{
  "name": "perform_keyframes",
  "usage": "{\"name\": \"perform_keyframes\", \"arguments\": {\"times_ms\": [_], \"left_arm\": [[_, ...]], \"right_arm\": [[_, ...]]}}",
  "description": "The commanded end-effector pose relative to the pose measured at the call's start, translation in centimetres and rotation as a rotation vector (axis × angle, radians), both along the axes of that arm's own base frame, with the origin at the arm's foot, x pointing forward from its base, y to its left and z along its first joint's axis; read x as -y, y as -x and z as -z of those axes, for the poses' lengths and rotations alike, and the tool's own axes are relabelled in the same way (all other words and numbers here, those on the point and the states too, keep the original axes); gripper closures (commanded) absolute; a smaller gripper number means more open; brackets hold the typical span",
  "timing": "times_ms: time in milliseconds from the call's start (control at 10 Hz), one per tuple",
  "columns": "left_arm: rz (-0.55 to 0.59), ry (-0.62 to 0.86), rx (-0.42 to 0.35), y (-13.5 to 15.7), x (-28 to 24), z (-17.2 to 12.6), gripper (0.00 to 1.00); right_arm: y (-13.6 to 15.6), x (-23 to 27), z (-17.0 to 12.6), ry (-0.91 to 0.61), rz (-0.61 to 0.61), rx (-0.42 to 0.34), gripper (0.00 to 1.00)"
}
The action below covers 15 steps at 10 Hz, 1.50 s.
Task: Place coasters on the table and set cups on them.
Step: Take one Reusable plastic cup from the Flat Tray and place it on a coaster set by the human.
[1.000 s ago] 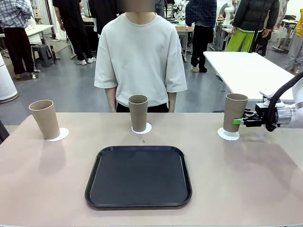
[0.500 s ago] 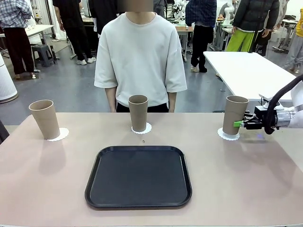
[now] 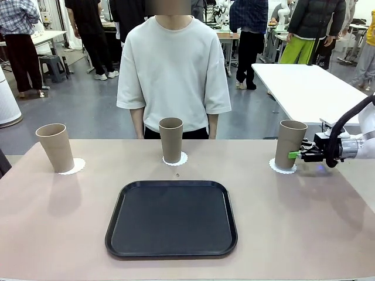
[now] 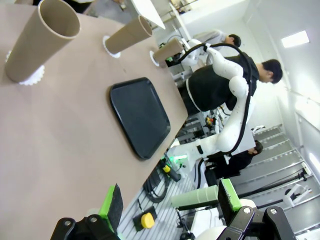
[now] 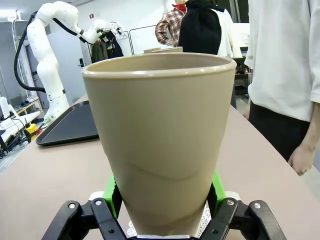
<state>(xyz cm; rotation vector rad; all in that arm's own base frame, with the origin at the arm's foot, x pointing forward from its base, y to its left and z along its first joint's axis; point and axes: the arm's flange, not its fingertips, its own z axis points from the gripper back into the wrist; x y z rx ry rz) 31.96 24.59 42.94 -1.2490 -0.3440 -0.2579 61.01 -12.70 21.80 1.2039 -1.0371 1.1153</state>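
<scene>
Right pincer (image 3: 295, 154) clamps third cup (image 3: 290, 144), upright over coaster (image 3: 281, 167) below it. Left pincer (image 4: 170, 204) wide, holding nothing, above table (image 4: 60, 130).

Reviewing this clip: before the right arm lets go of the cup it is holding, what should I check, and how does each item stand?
1. Right gripper shut on the right cup, green pads on both sides: ok.
2. Right cup over its coaster: ok.
3. Right cup upright: ok.
4. Cup base resting flat on the coaster: cannot tell.
5. Middle cup and left cup each on a coaster, apart from the right arm: ok.
6. Left gripper open, holding nothing, back from the cups: ok.
</scene>
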Motion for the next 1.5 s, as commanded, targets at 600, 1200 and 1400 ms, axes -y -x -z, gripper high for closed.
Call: {"name": "perform_keyframes", "arguments": {"times_ms": [600,1200,1400], "left_arm": [[-0.005,0.002,0.008,0.1,-0.2,-0.1,0.00],[-0.005,0.002,0.008,0.1,-0.2,-0.1,0.00],[-0.005,0.002,0.008,0.1,-0.2,-0.1,0.00]], "right_arm": [[-0.4,0.1,0.9,0.042,-0.091,0.008,0.00],[-0.3,0.3,0.5,0.150,-0.111,0.006,0.00],[-0.9,1.2,-0.1,0.175,-0.059,0.003,0.00]]}}
